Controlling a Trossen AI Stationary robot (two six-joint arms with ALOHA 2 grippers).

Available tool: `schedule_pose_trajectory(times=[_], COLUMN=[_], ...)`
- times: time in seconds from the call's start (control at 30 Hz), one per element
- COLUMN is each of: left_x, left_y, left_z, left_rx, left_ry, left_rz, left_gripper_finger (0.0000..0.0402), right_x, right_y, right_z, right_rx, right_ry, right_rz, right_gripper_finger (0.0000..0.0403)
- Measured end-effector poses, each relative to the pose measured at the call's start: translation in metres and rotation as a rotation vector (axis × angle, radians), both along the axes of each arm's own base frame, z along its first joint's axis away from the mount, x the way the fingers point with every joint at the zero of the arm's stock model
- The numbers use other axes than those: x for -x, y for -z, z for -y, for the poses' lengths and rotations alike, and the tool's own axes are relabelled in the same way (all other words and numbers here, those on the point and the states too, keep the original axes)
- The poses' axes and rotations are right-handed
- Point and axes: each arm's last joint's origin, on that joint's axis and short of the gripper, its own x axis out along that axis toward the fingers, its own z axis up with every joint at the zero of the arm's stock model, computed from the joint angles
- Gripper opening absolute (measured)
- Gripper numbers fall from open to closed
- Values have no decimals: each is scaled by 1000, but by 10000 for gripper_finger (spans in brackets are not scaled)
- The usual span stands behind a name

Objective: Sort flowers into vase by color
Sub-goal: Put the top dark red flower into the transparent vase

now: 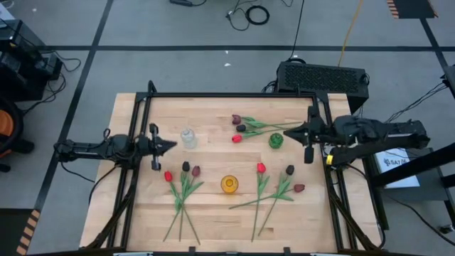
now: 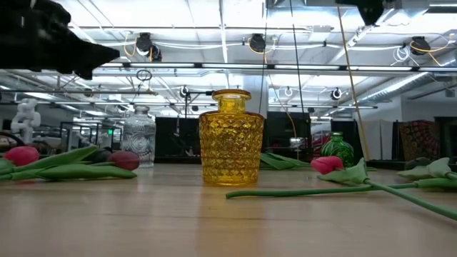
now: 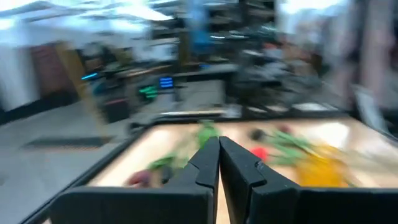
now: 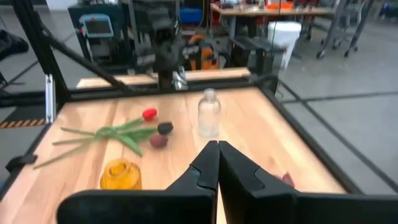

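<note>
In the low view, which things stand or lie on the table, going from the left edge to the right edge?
Red flower head → maroon flower head → clear vase → yellow vase → red flower head → green vase → green leaves at the right edge.

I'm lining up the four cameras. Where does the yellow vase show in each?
High view: yellow vase, table's middle, slightly toward the front edge.
Low view: centre, upright.
Left wrist view: a yellow blur.
Right wrist view.
Shared landmark: clear vase, except in the left wrist view.
</note>
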Motion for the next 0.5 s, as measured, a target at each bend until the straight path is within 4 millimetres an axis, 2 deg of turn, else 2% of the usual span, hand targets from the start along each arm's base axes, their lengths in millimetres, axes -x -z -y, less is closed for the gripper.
schedule_pose_trajectory(times=[0.07, 0.13, 0.2, 0.33, 0.5], left_x=[1, 1, 2, 5, 1], left_y=[-1, -4, -17, -55, -118], left_z=[-2, -3, -3, -3, -4], left_rx=[35, 40, 49, 110, 196], left_ry=[-84, -92, -90, -88, -120], left_rz=[9, 7, 32, -5, -151], left_gripper_finger=[18, 18, 18, 18, 18], right_x=[-3, -6, -8, -13, -19], right_y=[8, 16, 24, 35, 41], right_z=[0, 0, 0, -1, -1], right_rx=[-18, -45, -65, -69, -40], right_ry=[6, 28, 47, 47, 69], right_rz=[-6, 10, 17, 54, 50], right_gripper_finger=[0, 0, 0, 0, 0])
